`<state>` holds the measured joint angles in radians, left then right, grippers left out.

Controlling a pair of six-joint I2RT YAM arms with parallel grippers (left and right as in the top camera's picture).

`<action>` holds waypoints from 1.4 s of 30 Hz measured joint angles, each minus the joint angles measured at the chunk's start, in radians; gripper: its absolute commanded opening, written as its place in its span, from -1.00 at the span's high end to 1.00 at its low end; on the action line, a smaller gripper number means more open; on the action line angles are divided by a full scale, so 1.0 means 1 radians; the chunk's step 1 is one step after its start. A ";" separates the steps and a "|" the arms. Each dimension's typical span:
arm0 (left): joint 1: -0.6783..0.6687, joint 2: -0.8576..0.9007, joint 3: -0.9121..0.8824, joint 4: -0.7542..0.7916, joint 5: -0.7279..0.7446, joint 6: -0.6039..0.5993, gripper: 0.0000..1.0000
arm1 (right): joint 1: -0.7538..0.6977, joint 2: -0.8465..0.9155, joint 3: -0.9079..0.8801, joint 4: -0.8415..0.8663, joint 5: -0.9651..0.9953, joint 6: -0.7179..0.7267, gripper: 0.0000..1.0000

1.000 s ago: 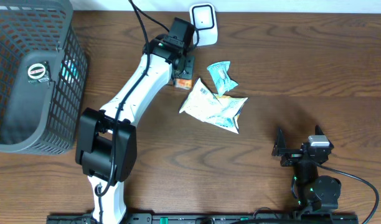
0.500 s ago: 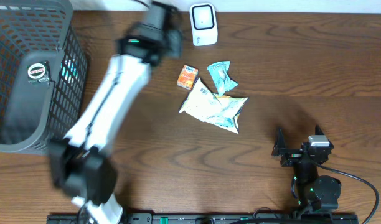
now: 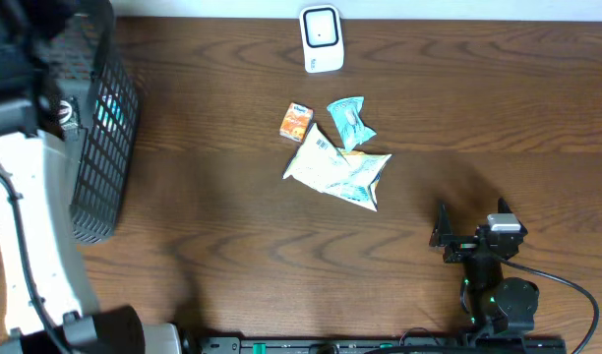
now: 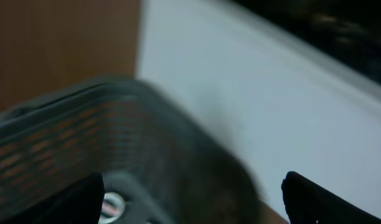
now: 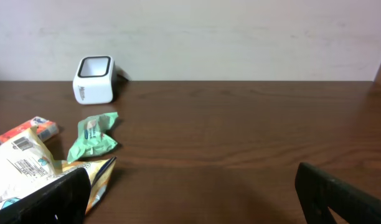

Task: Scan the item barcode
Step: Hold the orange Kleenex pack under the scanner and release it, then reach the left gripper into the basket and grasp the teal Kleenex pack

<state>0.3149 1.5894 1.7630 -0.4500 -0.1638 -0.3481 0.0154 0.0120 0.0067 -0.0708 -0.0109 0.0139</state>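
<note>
Left gripper (image 4: 200, 199) over the basket (image 3: 109, 118) and idle right gripper (image 5: 193, 199) both stand wide and, blur permitting, empty, so the picking step seems in hand: next, close on the round item (image 3: 61, 114) lying inside the basket and show its barcode to the scanner (image 3: 321, 39).

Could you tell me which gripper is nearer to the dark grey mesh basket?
Left. The left gripper is moving high above the dark grey mesh basket; the right gripper rests far off at the front right of the table.
</note>
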 measured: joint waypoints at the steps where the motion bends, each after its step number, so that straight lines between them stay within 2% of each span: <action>1: 0.026 0.021 0.000 -0.004 0.000 -0.010 -0.79 | 0.000 0.000 0.000 0.000 0.000 0.000 -0.99; 5: 0.094 0.114 -0.001 -0.022 0.000 -0.015 -0.79 | 0.000 0.000 0.000 0.000 0.000 0.000 -0.98; 11: 0.111 0.274 -0.001 -0.034 0.011 0.040 -0.77 | 0.000 0.000 0.000 0.000 0.000 0.000 -0.98; 21: 0.111 0.483 -0.003 -0.088 0.239 0.143 -0.77 | 0.000 0.000 0.000 0.000 0.000 0.000 -0.99; 23: 0.111 0.512 -0.003 -0.105 0.257 0.146 -0.67 | 0.000 0.000 0.000 0.000 0.000 0.000 -0.98; 24: 0.111 0.523 -0.003 -0.114 0.266 0.148 -0.47 | 0.000 0.000 0.000 0.000 0.000 0.000 -0.98; 25: 0.112 0.533 -0.003 -0.121 0.277 0.153 -0.36 | 0.000 0.000 0.000 0.000 0.000 0.000 -0.98; 38: 0.114 0.617 -0.022 -0.138 0.376 0.220 -0.33 | 0.000 0.000 0.000 0.000 0.000 0.000 -0.99; 40: 0.114 0.637 -0.024 -0.139 0.386 0.223 0.03 | 0.000 0.000 0.000 0.000 0.000 0.000 -0.99; 41: 0.114 0.640 -0.024 -0.135 0.396 0.221 0.35 | 0.000 0.000 0.000 0.000 0.000 0.000 -0.99; 42: 0.114 0.640 -0.024 -0.137 0.400 0.220 0.58 | 0.000 0.000 0.000 0.000 0.000 0.000 -0.99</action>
<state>0.4294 2.2292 1.7386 -0.5869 0.2359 -0.1276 0.0154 0.0120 0.0067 -0.0708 -0.0109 0.0139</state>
